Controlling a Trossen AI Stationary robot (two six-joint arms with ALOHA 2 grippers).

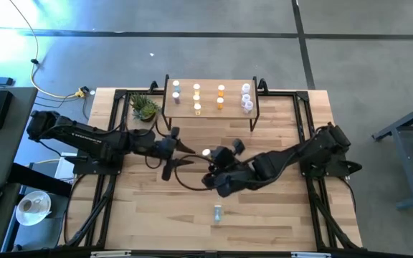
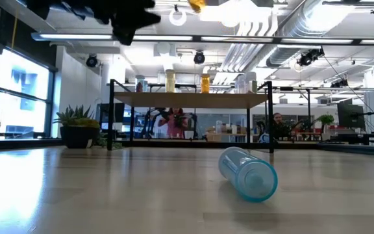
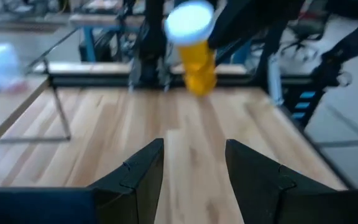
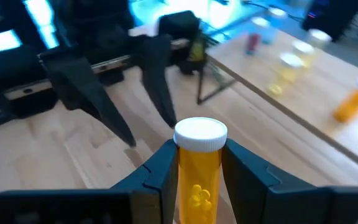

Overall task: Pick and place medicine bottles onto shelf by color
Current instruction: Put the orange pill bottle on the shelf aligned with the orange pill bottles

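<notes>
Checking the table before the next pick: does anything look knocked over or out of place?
Yes. A pale blue bottle lies on its side on the tabletop, away from the shelf, where the others stand upright. The right gripper holds a yellow bottle.

grey floor (image 1: 192, 43), bright windows (image 2: 18, 91), exposed ceiling ducts (image 2: 271, 26).

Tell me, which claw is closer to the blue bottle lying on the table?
Neither clearly. The right claw, gripping a yellow bottle, is well away from the blue bottle; the open left claw is about as far off.

An orange-yellow, white-capped bottle (image 4: 199, 168), a pale blue bottle (image 2: 247, 173), and seemingly black pincers.
</notes>
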